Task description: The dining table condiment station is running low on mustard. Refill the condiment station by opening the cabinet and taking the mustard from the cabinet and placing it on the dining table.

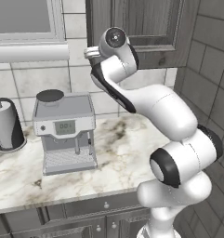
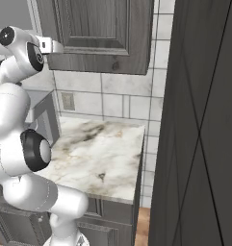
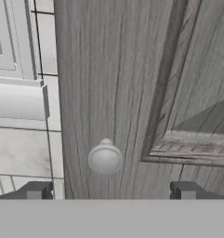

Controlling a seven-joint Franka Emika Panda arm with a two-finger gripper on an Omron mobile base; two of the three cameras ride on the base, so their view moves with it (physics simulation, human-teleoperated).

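The claw point(image 3: 109, 191) stands wide open and holds nothing; its two dark fingertips point(image 3: 35, 190) sit one to each side of the single round knob point(image 3: 105, 158), just below it in the hand view, with clear space between each tip and the knob. The knob is near the left edge of the cabinet point(image 3: 118, 83) door, at its lower corner, left of the recessed panel. That door is shut. Left of the cabinet's edge is tiled wall point(image 3: 25, 153) and a white window frame point(image 3: 18, 100).

In the left base view the arm point(image 1: 160, 111) reaches up to the cabinet point(image 1: 146, 28), its hand hiding the knob. Below the cabinet is one marbled counter point(image 1: 127, 153), bare at its right end under the cabinet. One coffee machine point(image 1: 67, 132) stands on it left of the cabinet, and one paper-towel roll point(image 1: 6, 123) further left, cut off by the picture's edge.

Right of the cabinet point(image 2: 98, 29) stands a tall dark panel point(image 2: 204, 120), close beside the counter's right edge. The mustard cannot be seen with the door shut.
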